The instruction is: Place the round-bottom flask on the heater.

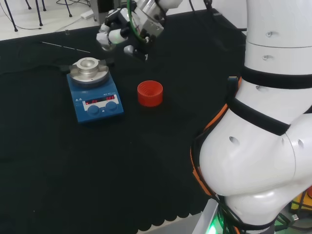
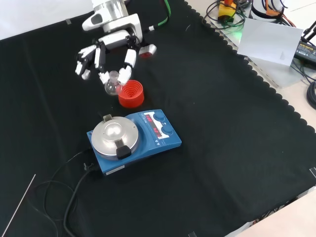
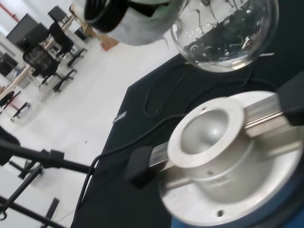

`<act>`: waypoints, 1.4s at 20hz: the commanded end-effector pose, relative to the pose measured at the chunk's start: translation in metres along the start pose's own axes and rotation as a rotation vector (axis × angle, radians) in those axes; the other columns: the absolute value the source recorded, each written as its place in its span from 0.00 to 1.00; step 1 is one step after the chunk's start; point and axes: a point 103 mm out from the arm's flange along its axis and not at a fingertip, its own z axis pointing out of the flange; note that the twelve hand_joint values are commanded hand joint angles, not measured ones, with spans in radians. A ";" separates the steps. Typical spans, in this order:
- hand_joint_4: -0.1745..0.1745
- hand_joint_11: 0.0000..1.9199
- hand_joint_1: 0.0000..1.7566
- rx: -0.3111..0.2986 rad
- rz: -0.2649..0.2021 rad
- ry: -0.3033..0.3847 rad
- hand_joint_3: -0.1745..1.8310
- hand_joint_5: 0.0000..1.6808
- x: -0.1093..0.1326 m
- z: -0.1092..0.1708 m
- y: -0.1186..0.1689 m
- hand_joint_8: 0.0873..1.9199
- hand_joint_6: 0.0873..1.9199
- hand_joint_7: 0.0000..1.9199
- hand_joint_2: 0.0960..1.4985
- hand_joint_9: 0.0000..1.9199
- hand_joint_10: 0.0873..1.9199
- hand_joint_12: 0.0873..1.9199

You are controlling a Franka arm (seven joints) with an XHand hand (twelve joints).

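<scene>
1. head view: hand sits at the upper middle of the frame, fingers curled downward, above the black cloth; what it grips is hard to make out from here. the blue heater with its round metal top lies at the left centre, and the red ribbed stand stands just to its right, apart from it. a thin rod lies on the cloth at the upper left. the arm's white links fill the right side.

2. front view: the hand hangs at the upper left, fingertips pinched around the neck of the round-bottom flask (a small clear bulb, held off the cloth). the flask hangs just left of the red stand and above the heater in the frame, touching neither. the heater's black cable trails off toward the lower left.

3. wrist view: the clear bulb of the flask shows at the top right, near the bowl-shaped metal well of the heater at the lower right, with a gap between them.
</scene>
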 end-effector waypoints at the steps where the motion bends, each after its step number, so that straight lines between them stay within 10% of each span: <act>1: 1.00 0.00 0.62 0.077 -0.030 0.002 0.34 0.72 0.024 0.034 0.014 0.24 0.35 0.15 0.48 0.25 0.26 0.68; 28: 1.00 0.00 0.63 0.134 -0.007 0.001 0.35 0.72 0.016 0.082 0.053 0.24 0.35 0.15 0.47 0.26 0.26 0.69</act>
